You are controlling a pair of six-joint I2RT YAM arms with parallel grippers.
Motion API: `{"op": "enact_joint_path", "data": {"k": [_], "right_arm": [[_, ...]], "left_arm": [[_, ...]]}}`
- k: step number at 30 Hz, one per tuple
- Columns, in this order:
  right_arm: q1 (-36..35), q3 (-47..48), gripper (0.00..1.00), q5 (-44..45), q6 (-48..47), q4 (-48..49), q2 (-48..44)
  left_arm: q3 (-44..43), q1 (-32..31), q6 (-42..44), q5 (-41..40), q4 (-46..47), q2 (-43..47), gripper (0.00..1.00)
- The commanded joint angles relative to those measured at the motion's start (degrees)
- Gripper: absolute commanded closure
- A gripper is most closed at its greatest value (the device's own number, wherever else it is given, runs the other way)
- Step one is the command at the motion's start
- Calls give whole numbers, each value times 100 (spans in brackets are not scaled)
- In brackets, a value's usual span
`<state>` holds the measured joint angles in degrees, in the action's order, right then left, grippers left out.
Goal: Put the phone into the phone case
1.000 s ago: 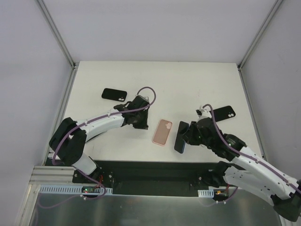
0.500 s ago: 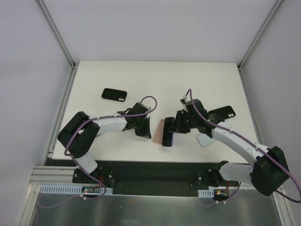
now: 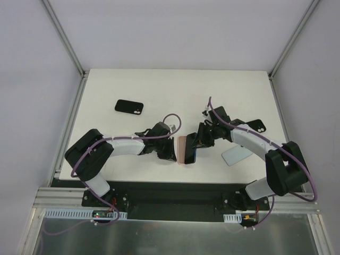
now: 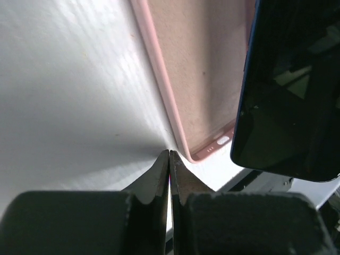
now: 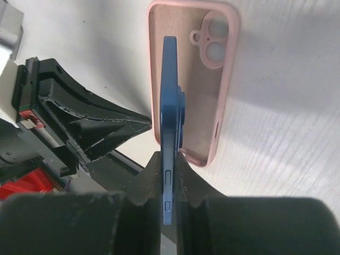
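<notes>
A pink phone case (image 3: 182,150) (image 4: 204,79) (image 5: 204,101) lies open side up near the table's front edge. My right gripper (image 3: 199,142) (image 5: 169,159) is shut on a blue phone (image 5: 169,106) (image 4: 289,95) (image 3: 192,154), held on edge and tilted just above the case's right half. My left gripper (image 3: 171,151) (image 4: 169,155) is shut and empty, its fingertips pressed to the table against the case's left edge near its bottom corner.
A black phone case (image 3: 129,107) lies at the back left. Another black case (image 3: 254,126) and a pale flat case (image 3: 236,154) lie to the right, partly under the right arm. The table's front edge (image 3: 175,180) runs close below the pink case.
The right gripper carried the blue phone left, from beside the case to over it. The left gripper slid right and nearer, ending shut against the case's left edge.
</notes>
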<state>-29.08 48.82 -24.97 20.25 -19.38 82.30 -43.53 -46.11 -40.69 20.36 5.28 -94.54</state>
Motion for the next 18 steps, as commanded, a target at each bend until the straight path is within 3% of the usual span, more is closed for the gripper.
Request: {"op": "enact_joint_path", "data": {"k": [1, 11, 18], "right_arm": [[201, 601, 97, -684, -407, 13, 303], [263, 937, 97, -1010, -689, -198, 1270], [271, 814, 97, -1212, -628, 127, 1639]], "left_arm": [[-235, 259, 201, -436, -351, 173, 100], [-999, 462, 254, -173, -405, -652, 100], [-1017, 453, 236, -59, -405, -838, 100]]}}
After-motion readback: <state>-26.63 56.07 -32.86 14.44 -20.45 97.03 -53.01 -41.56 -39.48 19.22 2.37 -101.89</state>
